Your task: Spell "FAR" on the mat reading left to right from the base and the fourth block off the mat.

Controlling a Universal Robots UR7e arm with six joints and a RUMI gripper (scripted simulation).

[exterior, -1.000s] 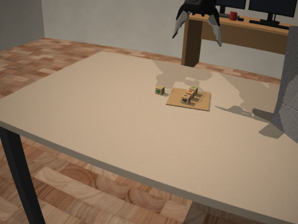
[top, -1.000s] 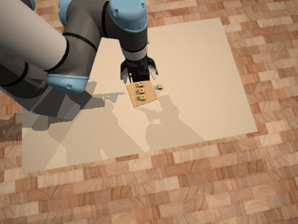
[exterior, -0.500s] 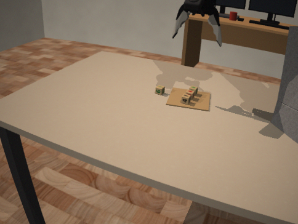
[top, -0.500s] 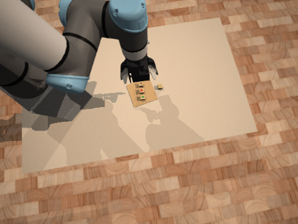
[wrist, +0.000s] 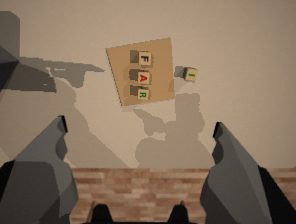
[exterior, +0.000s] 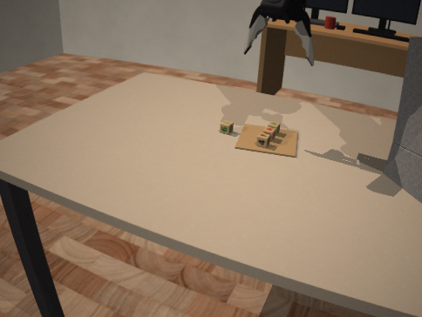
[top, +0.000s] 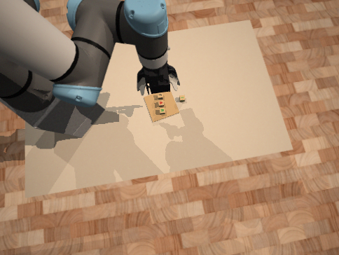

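Fingers spread wide, grasping nothing, high above the tabletop (exterior: 131, 174). Well below and ahead of them: mat (wrist: 161, 52) with F block (wrist: 145, 58), A block (wrist: 144, 78), R block (wrist: 143, 94) in a tight row; fourth block (wrist: 190, 74) just right, off the mat.
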